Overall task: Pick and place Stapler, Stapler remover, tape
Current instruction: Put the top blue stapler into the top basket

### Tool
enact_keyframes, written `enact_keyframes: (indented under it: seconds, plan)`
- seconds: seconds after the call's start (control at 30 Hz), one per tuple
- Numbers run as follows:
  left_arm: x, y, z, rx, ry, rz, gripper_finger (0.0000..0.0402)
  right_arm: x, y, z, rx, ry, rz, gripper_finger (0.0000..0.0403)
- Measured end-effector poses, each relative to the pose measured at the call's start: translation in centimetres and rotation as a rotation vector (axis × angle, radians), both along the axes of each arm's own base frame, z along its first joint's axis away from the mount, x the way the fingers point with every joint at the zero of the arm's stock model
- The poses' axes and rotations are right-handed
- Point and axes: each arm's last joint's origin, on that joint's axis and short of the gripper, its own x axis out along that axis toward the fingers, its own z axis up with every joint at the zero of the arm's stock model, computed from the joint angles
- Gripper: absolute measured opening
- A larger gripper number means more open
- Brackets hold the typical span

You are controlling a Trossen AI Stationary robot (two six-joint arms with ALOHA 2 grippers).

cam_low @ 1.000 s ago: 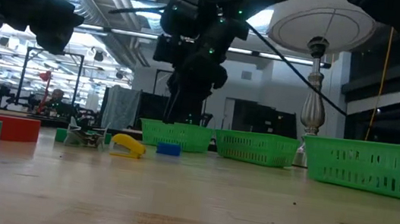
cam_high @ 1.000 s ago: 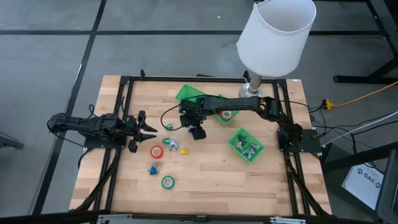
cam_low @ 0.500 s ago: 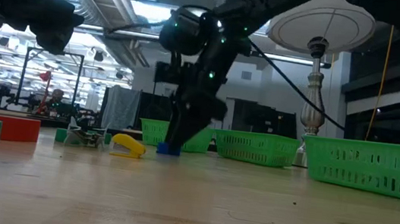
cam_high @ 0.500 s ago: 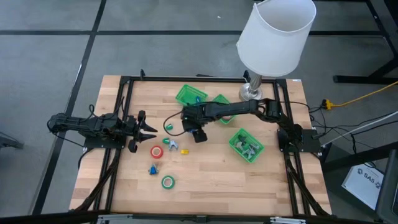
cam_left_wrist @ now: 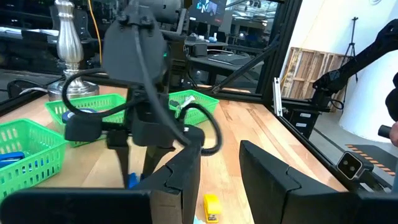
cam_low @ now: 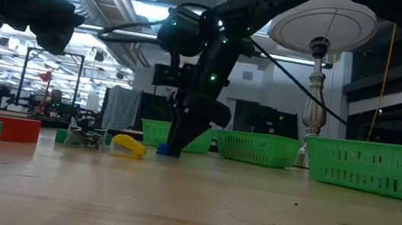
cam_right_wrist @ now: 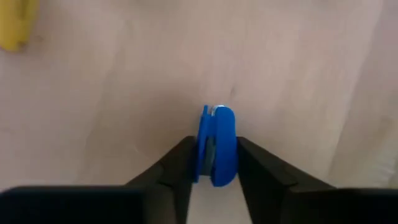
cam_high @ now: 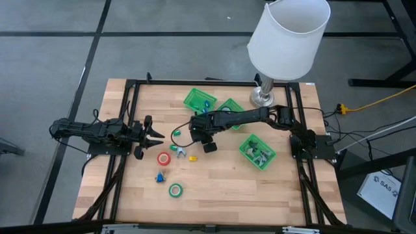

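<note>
My right gripper [cam_right_wrist: 214,163] stands low over the middle of the table [cam_high: 221,182], shut on a small blue stapler [cam_right_wrist: 217,144]. In the high view the gripper [cam_high: 194,135] hides it. A yellow stapler [cam_high: 192,157], a metal stapler remover [cam_high: 176,151], a red tape [cam_high: 164,158], a green tape [cam_high: 175,190] [cam_high: 176,132] and another small blue piece [cam_high: 159,177] lie on the wood to the left and near side. My left gripper [cam_left_wrist: 219,177] waits open at the table's left edge, with nothing between its fingers. My right gripper pinches the blue stapler's two flat sides [cam_right_wrist: 225,158] between its two fingers. The fingers come from above, pointing steeply down. The stapler stands narrow side up between them, and its lower part [cam_low: 162,150] is down at the tabletop.
Three green trays stand behind and to the right of the right gripper: one at the far middle [cam_high: 198,99], one beside it [cam_high: 229,107], and one with metal pieces at the right [cam_high: 257,151]. A white lamp [cam_high: 289,36] stands at the far right corner.
My right gripper has come down toward the table and a little toward its left and near side, onto the blue stapler. Its fingers have closed on the stapler, which stays on the wood.
</note>
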Motion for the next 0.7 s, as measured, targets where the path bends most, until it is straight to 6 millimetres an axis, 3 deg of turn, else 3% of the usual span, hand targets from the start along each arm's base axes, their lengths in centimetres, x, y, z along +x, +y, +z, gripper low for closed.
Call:
enact_keyframes:
  seconds: [0.2, 0.43, 0.7]
  plan:
    - [0.0, 0.0, 0.0, 0.0, -0.001, 0.0, 0.0107, 0.1, 1.2, -0.2, 0.002, 0.002, 0.021, 0.0064]
    - [0.0, 0.0, 0.0, 0.0, 0.0, 0.001, 0.0107, -0.1, 1.4, 0.4, 0.011, 0.004, 0.014, 0.0088]
    - [0.0, 0.0, 0.0, 0.0, -0.001, 0.001, 0.0107, -0.6, 0.6, 4.7, 0.011, -0.108, -0.011, 0.0068]
